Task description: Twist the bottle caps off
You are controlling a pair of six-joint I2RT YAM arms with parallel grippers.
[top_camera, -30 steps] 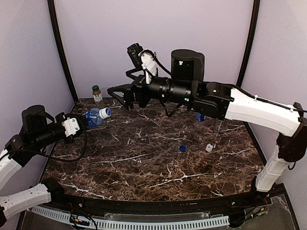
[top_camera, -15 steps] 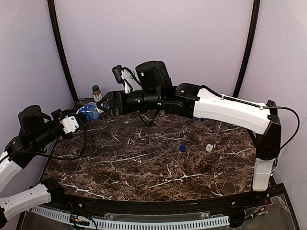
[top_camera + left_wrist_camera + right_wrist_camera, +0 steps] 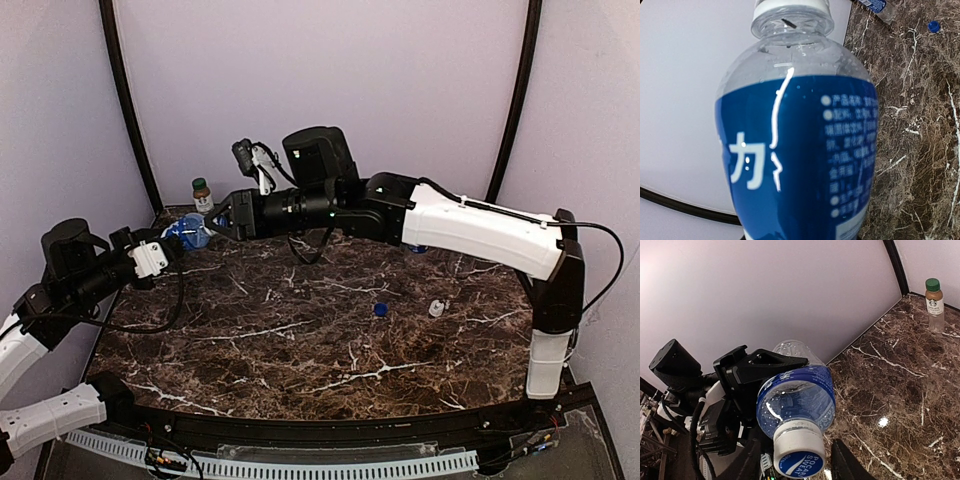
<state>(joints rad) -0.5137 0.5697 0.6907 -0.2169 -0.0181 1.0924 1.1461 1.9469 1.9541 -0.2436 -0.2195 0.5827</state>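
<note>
left gripper [image 3: 172,241] pinching clear blue-labelled plastic bottle [image 3: 796,395] | long axis aimed at right gripper [image 3: 799,462] | right jaws closing astride white screw cap [image 3: 799,455]

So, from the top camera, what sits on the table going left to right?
Brownish bottle with a green cap → loose blue cap → loose white cap.
</note>
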